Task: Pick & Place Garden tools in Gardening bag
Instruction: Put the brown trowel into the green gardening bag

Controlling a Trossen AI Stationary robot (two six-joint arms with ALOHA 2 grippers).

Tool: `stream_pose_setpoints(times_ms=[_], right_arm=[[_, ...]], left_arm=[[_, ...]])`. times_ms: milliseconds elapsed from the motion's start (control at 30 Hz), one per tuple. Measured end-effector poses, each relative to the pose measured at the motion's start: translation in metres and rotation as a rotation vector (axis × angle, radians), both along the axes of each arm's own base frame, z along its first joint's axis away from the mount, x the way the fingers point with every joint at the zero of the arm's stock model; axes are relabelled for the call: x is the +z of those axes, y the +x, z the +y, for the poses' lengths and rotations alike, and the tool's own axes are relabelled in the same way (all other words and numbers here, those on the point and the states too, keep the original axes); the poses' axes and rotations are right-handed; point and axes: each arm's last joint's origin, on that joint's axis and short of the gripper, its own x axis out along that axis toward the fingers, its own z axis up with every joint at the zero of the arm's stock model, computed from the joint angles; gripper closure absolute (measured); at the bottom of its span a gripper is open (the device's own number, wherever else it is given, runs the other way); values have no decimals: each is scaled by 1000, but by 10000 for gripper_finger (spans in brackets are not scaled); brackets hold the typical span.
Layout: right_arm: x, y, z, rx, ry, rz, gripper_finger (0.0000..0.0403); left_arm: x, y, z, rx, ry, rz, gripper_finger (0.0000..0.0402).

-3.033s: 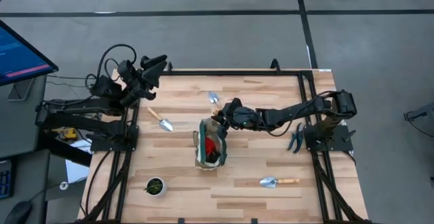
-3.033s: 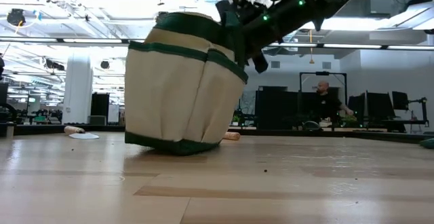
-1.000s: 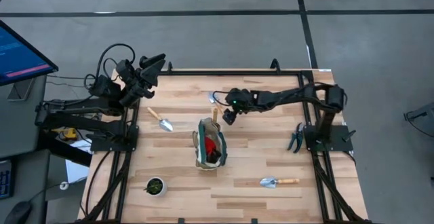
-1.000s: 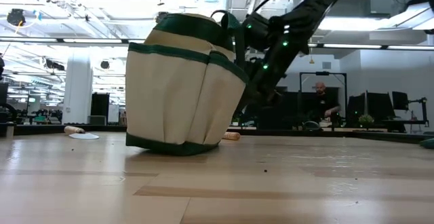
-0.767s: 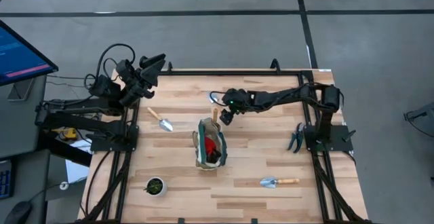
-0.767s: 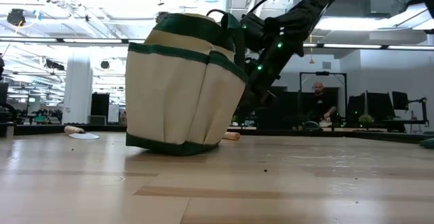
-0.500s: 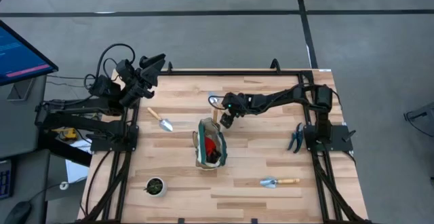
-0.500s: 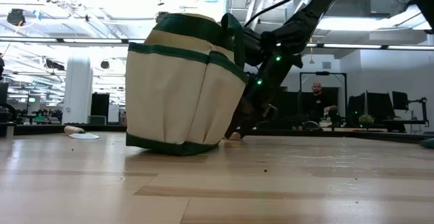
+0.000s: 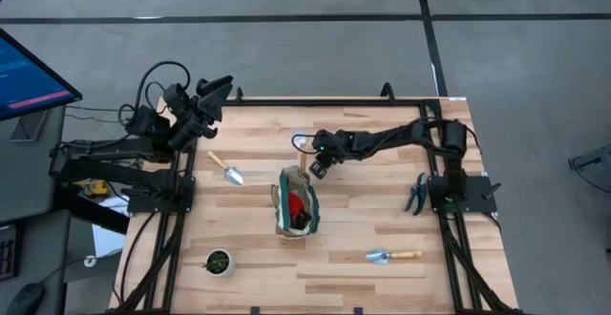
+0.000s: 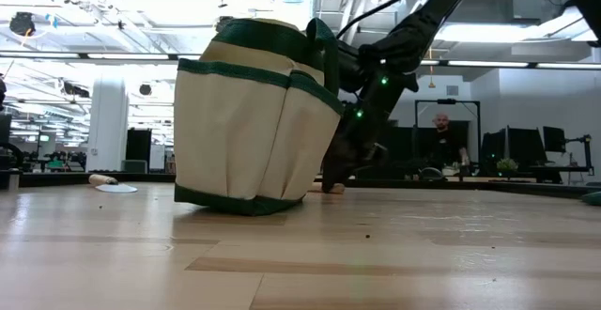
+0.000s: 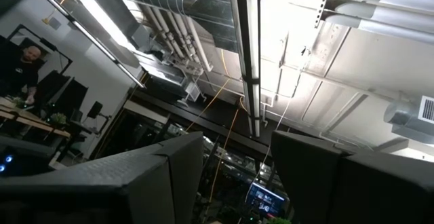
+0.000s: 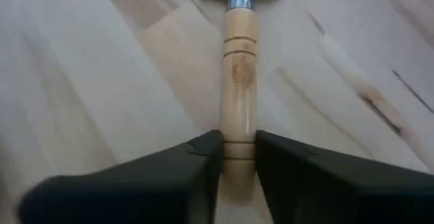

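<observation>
The gardening bag point(image 9: 294, 203), tan with green trim, stands mid-table with a red item point(image 9: 300, 206) inside; it fills the low view point(image 10: 254, 122). A trowel with a silver head point(image 9: 301, 141) and a wooden handle point(image 12: 237, 81) lies just beyond the bag. My right gripper point(image 9: 316, 167) is down on that handle, shut on it. Two more trowels lie at the left point(image 9: 227, 169) and at the near right point(image 9: 391, 255). My left gripper point(image 9: 216, 90) waits open at the far left corner, pointing up. My right gripper pinches the trowel's wooden handle between its two fingers, one on each side, near the handle's free end point(image 12: 237, 153). The fingers point(image 12: 196, 163) come from above, slanting in from the table's right, and stand across the handle. The trowel lies flat on the table.
A small white pot with green in it point(image 9: 219, 262) stands at the near left. A dark blue pair of pruners point(image 9: 417, 193) lies by the right arm's base. The bag stands close to the gripped trowel on its near side. A person sits in the room behind point(image 10: 444, 146).
My right gripper has moved a little toward the table's right edge and gone down behind the bag until its fingers reach the table at the trowel's handle. The bag and the other tools have stayed where they were.
</observation>
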Motion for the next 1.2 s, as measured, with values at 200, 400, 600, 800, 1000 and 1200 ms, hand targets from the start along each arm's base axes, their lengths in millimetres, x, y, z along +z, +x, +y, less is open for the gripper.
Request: stream_pose_setpoints(times_ms=[200,400,600,800,1000,1200], right_arm=[[3,-4,3,35,47,35,351],[28,-27,7,49,101,119,351],[77,-52,-1,33,76,112,351],[119,-82,3,43,59,105,351],[158,-116,19,67,54,63,351],[179,-141,40,84,85,55,351]], left_arm=[[0,0,0,0,0,0,238],[0,0,0,0,0,-1,238],[-1,1,-1,-47,35,19,238],[-12,10,-2,-85,37,165,238],[-36,24,0,-103,-2,420,238],[-53,45,-1,-223,20,519,211]])
